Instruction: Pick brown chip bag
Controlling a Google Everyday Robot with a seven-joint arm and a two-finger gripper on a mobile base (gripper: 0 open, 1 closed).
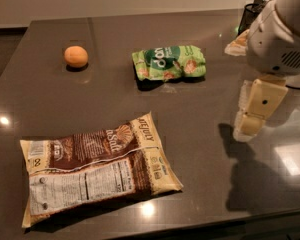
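The brown chip bag lies flat at the front left of the dark table, its white nutrition-label panel facing up and its cream-yellow edges showing. My gripper hangs at the right side of the table under the white arm housing. It hovers above the surface, well to the right of the bag and apart from it, and holds nothing that I can see.
A green snack bag lies at the middle back. An orange sits at the back left. A dark container stands at the back right. The table's front edge runs close below the bag.
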